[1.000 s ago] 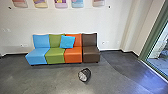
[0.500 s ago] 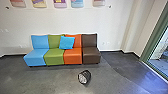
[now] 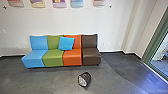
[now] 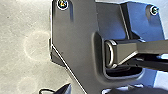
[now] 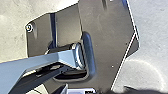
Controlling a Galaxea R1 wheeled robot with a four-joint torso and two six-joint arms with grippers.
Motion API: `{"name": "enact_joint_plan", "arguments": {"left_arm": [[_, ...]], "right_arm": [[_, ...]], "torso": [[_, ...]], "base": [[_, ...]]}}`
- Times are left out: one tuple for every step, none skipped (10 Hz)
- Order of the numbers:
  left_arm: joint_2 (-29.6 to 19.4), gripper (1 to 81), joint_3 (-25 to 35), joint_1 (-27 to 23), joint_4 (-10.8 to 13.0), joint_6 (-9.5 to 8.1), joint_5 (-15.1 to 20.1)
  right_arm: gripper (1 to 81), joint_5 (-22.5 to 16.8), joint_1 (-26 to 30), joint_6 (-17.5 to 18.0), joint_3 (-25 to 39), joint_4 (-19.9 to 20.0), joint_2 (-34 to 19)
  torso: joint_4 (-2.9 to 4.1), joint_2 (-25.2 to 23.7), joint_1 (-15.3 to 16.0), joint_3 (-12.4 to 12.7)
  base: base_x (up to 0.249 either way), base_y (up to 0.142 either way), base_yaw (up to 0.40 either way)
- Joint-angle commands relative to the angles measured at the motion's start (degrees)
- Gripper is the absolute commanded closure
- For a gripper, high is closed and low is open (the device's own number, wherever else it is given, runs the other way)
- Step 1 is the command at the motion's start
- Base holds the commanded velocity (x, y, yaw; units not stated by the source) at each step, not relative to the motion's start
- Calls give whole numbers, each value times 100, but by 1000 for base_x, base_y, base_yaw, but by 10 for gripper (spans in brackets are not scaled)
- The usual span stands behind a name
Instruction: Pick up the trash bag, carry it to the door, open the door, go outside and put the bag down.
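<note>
Daylight shows at three o'clock through green-framed glass (image 3: 161,57), bluish glare on the floor (image 3: 155,84) at four; soft shadow under the four-colour seating (image 3: 53,58). Wrist views: bright, washed-out floor.

Seating: four joined chairs (image 3: 52,58), blue, green, orange, brown.
Cushion: blue (image 3: 66,43), leaning.
Wall: white (image 3: 67,22), dark baseboard (image 3: 112,52).
Floor: grey (image 3: 50,80).
Glazing: green frame (image 3: 150,51).
</note>
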Motion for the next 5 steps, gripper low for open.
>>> {"name": "enact_joint_plan", "arguments": {"left_arm": [[-36, 10, -9, -106, 9, 3, 354], [-45, 10, -9, -106, 9, 3, 354], [-45, 10, -9, -97, 9, 3, 354], [-36, 10, -9, -106, 18, 3, 354], [-36, 10, -9, -106, 18, -6, 354]], "right_arm": [[10, -306, 92, -18, 30, -8, -63], [10, -306, 83, -18, 30, -17, -63], [10, -306, 83, -18, 22, -17, -63], [10, -306, 92, -27, 30, -17, -54], [10, -306, 100, -27, 39, -17, -54]], "torso": [[0, -1, 0, 0], [0, -1, 0, 0], [0, -1, 0, 0], [0, -1, 0, 0], [0, -1, 0, 0]], "base": [[136, 0, 0], [136, 0, 0], [135, 0, 0], [136, 0, 0], [136, 0, 0]]}}
